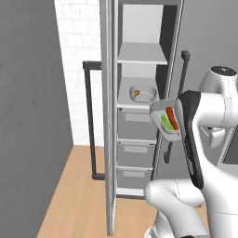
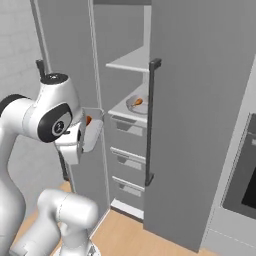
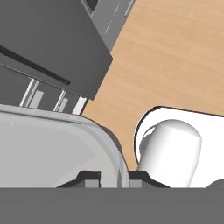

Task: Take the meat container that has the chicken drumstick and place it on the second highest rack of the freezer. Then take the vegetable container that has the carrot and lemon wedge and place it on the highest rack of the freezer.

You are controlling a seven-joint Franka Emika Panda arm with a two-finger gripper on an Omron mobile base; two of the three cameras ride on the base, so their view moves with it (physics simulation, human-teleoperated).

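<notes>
Veg container [image 1: 168, 120] w/ the carrot [image 1: 172, 118] and lemon wedge [image 1: 166, 122] is up in the air, held tilted just outside the open freezer [image 1: 139, 116], off the front right corner of the lower shelf [image 1: 124, 99]. The gripper [image 3: 111, 178] is clenched on its rim: in the hand view one finger tip sits each side of the clear wall. The meat container [image 1: 142, 94] w/ the chicken drumstick [image 1: 136, 93] already sits on that lower shelf, so step one looks done.

Target is the highest rack [image 1: 142, 54], well above where the tray hangs now, bare, w/ tall pale space over it.

Risks, as I judge them: tray is tipped steeply, so carrot or wedge could slide out if the lift is jerky or the tilt grows. A rim-only pinch could let the tray swing. Going straight in from here would knock the meat container or catch the rack's front edge from below.

Room: the opening is narrow, w/ the left door [image 1: 109, 116] edge-on one side and the right door [image 2: 200, 120] w/ its bar handle [image 2: 151, 122] close by the arm. Best clearance is up first, then in.
</notes>
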